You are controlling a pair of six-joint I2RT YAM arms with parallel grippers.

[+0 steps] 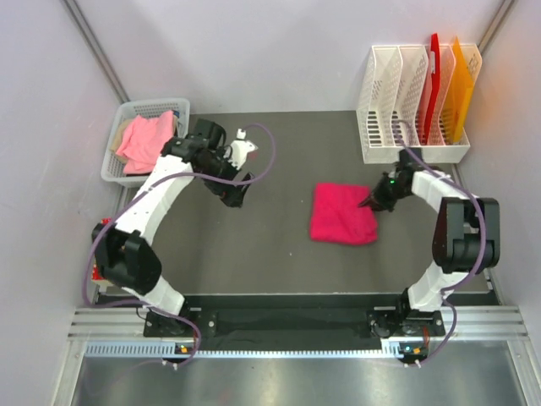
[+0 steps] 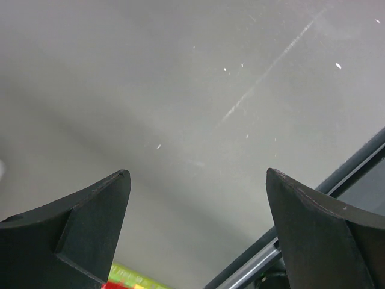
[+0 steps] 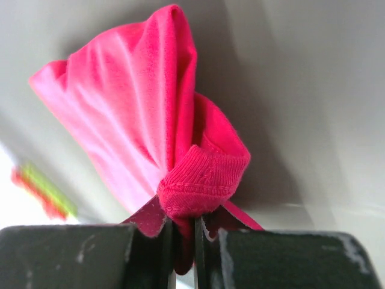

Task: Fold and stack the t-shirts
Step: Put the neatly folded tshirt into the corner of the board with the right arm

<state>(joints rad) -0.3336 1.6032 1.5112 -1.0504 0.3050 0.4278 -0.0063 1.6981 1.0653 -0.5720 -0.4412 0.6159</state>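
A bright magenta-pink t-shirt [image 1: 341,215] lies folded into a small square right of the table's middle. My right gripper [image 1: 369,202] is shut on its right edge; in the right wrist view the ribbed hem [image 3: 201,180] is pinched between the closed fingers and the cloth bunches up ahead. A paler salmon-pink t-shirt [image 1: 145,142] lies crumpled in the white basket [image 1: 118,152] at the back left. My left gripper [image 1: 236,197] is open and empty, hanging over bare table right of the basket; its fingertips [image 2: 105,195] stand wide apart.
A white divider rack [image 1: 412,106] with red and orange boards stands at the back right. White walls close in both sides. The dark mat [image 1: 254,254] has bare room at the middle and front. The metal rail [image 2: 337,177] at the table edge shows in the left wrist view.
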